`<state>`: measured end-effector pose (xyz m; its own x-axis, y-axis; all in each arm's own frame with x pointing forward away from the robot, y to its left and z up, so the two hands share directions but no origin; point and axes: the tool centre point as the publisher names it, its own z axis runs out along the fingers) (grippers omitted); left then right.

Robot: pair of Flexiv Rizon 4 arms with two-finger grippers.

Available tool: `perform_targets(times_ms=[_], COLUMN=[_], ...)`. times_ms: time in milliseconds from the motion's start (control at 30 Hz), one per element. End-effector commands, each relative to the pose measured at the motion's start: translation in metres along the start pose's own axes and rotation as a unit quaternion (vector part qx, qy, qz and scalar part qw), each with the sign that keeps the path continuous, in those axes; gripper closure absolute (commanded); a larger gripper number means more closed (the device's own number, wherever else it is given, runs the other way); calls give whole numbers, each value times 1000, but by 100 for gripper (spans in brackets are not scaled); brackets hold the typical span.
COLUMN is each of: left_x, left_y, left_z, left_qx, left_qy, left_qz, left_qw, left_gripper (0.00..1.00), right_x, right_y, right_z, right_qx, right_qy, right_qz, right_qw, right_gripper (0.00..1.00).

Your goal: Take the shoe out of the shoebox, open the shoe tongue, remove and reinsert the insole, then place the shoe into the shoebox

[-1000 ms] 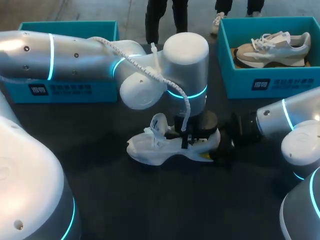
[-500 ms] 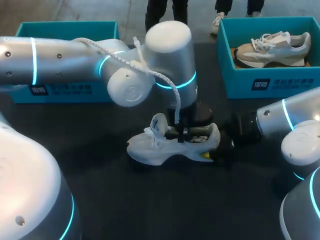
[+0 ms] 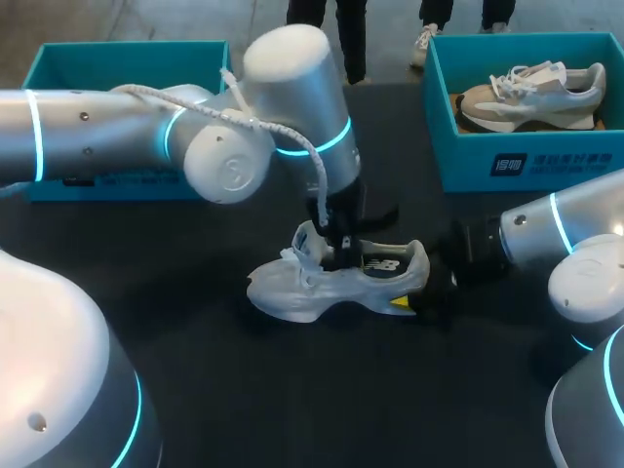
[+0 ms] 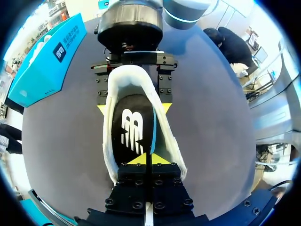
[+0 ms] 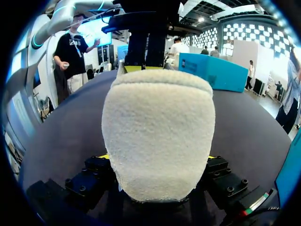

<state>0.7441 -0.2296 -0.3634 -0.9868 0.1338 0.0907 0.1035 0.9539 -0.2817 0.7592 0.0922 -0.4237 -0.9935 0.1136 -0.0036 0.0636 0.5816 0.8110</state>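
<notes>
A white shoe [image 3: 322, 288] lies on its sole in the middle of the black table, toe toward my left. Its black insole [image 4: 133, 129] with a white logo lies inside, one teal edge showing. My left gripper [image 4: 150, 159] comes down from above, shut, with its yellow tips together on the front part of the insole, under the tongue [image 3: 310, 242]. My right gripper [image 5: 157, 157] holds the fuzzy white heel [image 5: 157, 132] from both sides; its fingers [image 4: 164, 89] flank the heel collar.
A teal shoebox [image 3: 526, 156] at the back right holds a beige shoe [image 3: 531, 93]. A second teal box [image 3: 127, 58] stands at the back left, partly behind my left arm. Bare black table lies in front of the shoe.
My left arm has swung left, sliding its gripper from the heel end toward the tongue and uncovering the insole. The right arm and the shoe have stayed put.
</notes>
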Motion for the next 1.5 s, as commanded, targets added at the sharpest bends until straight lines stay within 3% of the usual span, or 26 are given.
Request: perform_targets(times_ms=[33,867,1500], left_x=[-1,2,6], left_y=[9,4,-23], left_z=[-5,-27,-33], left_qx=[27,106,136], left_qy=[10,43,53], left_qz=[3,16,51], left_qw=[1000,993,988], left_gripper=[100,100,100], right_x=[0,0,0], right_y=[1,1,1], right_z=[3,3,3], right_qx=[3,3,3], right_qy=[-1,-1,-1], right_qz=[1,1,1], right_qw=[1000,1000,1000], right_gripper=[100,100,100])
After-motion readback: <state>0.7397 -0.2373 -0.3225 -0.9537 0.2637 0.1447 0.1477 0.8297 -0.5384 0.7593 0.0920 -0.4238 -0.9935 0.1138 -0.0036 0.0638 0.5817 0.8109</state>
